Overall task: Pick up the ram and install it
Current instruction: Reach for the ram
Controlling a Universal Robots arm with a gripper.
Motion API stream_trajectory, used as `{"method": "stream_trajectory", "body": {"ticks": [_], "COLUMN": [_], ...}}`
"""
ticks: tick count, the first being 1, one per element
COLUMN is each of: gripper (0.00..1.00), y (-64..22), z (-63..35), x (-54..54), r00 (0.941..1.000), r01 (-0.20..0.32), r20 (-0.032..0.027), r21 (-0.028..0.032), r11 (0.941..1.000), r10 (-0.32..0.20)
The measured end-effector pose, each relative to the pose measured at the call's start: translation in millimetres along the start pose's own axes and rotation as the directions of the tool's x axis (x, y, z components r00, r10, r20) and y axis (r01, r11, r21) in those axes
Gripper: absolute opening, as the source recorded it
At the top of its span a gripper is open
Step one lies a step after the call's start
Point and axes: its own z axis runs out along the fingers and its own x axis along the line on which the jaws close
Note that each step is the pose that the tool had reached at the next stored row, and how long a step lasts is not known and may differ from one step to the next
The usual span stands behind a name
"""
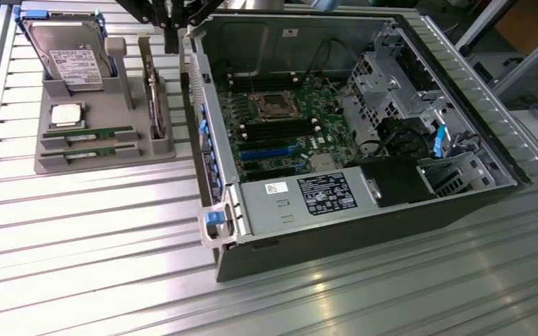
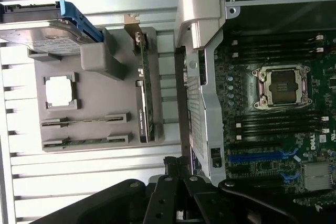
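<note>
One ribbed aluminium table [image 1: 92, 238] carries everything in the exterior view. Largest upon it is the open dark-grey metal computer case [image 1: 344, 241], lying on its side and reaching from the centre toward three o'clock. Inside the case, the green motherboard [image 1: 288, 133] with its square processor socket [image 1: 274, 105] occupies the middle. The grey boxed power supply [image 1: 297, 199], marked with a white label, lies at six o'clock of the board.

At nine o'clock of the case, just beside its wall, rests the flat grey plastic parts tray [image 1: 101, 105]. A silver hard drive in a blue-handled carrier [image 1: 71, 56] leans at the tray's twelve o'clock end. A larger green card with a metal bracket [image 1: 154, 94] stands on edge along the tray's three o'clock side.

The black gripper [image 1: 171, 45] hangs at eleven o'clock of the exterior view, over the strip between that card and the case wall. Its fingers are closed together with nothing seen between them, and it is well apart from the ram.

The ram is two long, thin green circuit-board sticks: the first ram stick [image 1: 87, 132] and the second ram stick [image 1: 87, 148]. Both stand on edge in parallel slots at six o'clock of the tray, the second nearer the tray's edge. Smallest is the square silver processor chip [image 1: 66, 114], seated at nine o'clock between the drive and the sticks.
</note>
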Motion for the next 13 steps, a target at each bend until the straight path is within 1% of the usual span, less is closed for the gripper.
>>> {"method": "stream_trajectory", "body": {"ticks": [7, 13], "gripper": [0.11, 0.11], "y": [-0.5, -0.8], "z": [-0.2, -0.3], "x": [6.7, 10.3], "r00": [1.0, 1.0], "r01": [0.0, 0.0], "r20": [0.0001, 0.0], "r21": [0.0002, 0.0002], "r11": [1.0, 1.0], "r10": [0.0, 0.0]}}
